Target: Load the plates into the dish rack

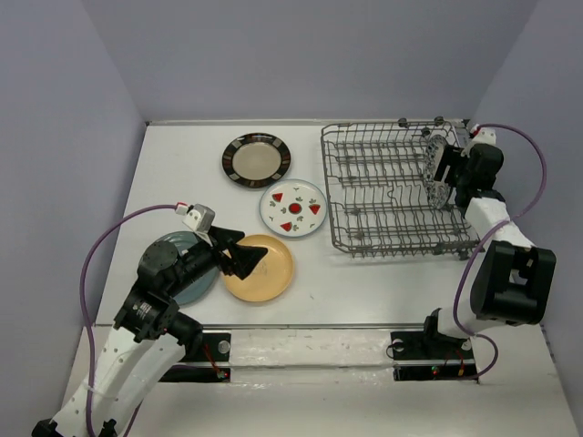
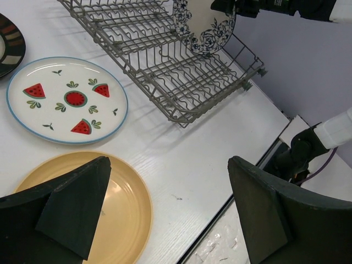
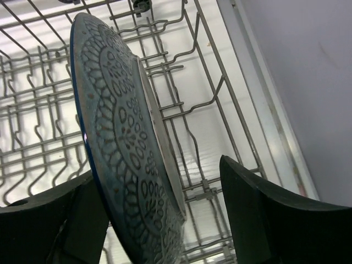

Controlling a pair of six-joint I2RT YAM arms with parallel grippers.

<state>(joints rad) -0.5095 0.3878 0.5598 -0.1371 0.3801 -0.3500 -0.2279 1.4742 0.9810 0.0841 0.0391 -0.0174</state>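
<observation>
Blue-floral round plate upright in grey wire dish rack, far right: draw parted fingers of right gripper straight off without nudging.

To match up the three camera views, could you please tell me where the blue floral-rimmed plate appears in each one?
Top external: the blue floral-rimmed plate stands on edge at the right end of the dish rack.
Left wrist: top edge, right of centre, upright in the rack.
Right wrist: large, left of centre.
Shared landmark: the rack's grey wires.
</observation>
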